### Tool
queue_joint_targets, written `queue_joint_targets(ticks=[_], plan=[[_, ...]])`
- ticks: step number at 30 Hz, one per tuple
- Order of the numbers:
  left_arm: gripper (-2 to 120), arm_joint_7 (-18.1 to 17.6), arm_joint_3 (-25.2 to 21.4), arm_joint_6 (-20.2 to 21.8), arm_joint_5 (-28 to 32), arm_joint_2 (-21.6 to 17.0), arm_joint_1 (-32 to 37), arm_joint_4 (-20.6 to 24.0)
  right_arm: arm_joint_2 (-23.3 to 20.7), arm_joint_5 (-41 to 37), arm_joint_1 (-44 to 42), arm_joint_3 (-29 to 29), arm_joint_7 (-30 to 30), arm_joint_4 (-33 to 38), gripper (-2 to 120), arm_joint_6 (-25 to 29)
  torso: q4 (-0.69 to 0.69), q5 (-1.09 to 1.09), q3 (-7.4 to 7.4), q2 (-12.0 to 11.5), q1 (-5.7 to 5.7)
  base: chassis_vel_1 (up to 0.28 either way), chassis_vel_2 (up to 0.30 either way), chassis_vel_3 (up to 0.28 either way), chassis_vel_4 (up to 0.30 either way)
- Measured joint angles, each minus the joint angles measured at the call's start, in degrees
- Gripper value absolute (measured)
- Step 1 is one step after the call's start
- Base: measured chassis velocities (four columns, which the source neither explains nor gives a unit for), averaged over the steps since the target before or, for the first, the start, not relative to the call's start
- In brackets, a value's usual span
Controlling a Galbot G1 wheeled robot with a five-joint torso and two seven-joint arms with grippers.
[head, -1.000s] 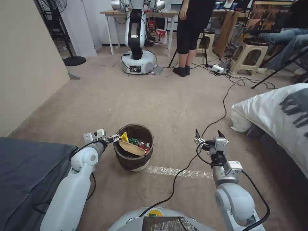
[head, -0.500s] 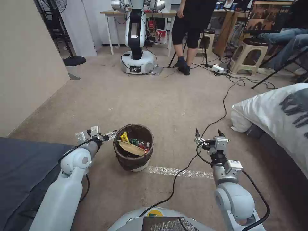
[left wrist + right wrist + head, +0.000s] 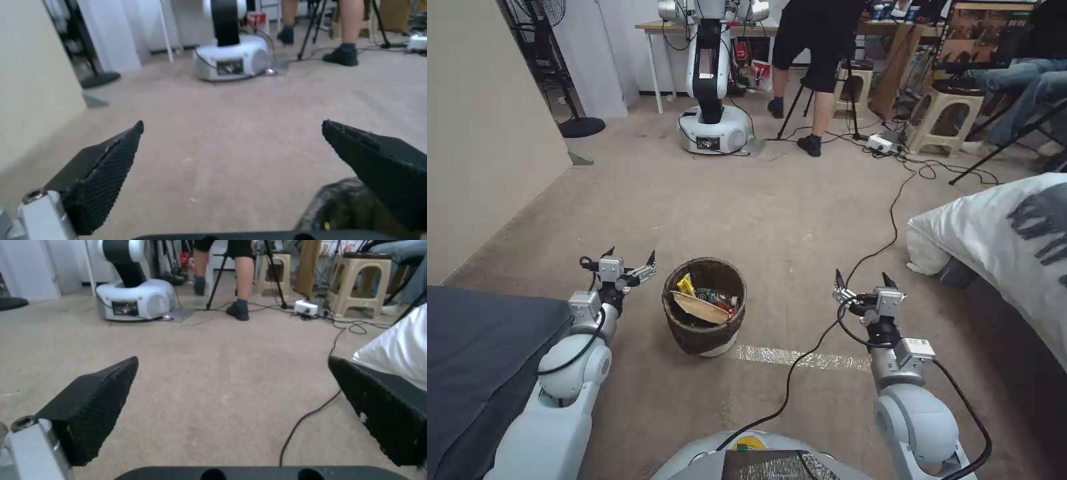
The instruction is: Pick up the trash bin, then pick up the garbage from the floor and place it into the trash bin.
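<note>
The trash bin (image 3: 704, 305) stands on the carpet at lower centre of the head view, garbage (image 3: 700, 301) inside. It looks light and thin-walled, its bag slippery, so the folded rim is the likeliest hold. The left pincer (image 3: 628, 259) hovers spread just left of the rim; the right pincer (image 3: 862, 279), also spread, waits well apart.

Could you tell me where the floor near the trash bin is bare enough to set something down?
Bare carpet lies ahead of the trash bin, up to the other robot's base, and between the bin and the left gripper. Toward the right gripper, a black cable crosses a tape strip. The white bedding crowds the right.
</note>
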State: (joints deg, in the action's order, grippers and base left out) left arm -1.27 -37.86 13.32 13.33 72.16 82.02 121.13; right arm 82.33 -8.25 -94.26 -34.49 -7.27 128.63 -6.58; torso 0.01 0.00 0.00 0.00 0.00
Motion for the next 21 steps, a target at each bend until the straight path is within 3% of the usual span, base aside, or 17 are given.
queue_joint_targets(ticks=[8,17,21], plan=[[100,2.1,-6.4,-8.8,-8.0,4.7,8.8,4.0,1.9,0.8,-4.3,-1.3,0.1,1.3,100,3.9,-0.01,0.00,0.00,0.0,0.00,0.000,0.000,0.000,0.000],[100,3.0,-9.7,-15.4,-9.6,9.2,15.8,6.0,1.9,1.3,-9.5,-1.6,0.1,2.2,100,10.2,-0.02,0.00,0.00,0.0,0.00,0.000,0.000,0.000,0.000],[100,3.1,-10.3,-16.4,-9.5,10.0,17.5,6.7,1.9,1.6,-11.0,-1.5,-0.2,2.5,100,12.1,-0.01,0.00,-0.01,0.0,0.00,0.000,0.000,0.000,0.000]])
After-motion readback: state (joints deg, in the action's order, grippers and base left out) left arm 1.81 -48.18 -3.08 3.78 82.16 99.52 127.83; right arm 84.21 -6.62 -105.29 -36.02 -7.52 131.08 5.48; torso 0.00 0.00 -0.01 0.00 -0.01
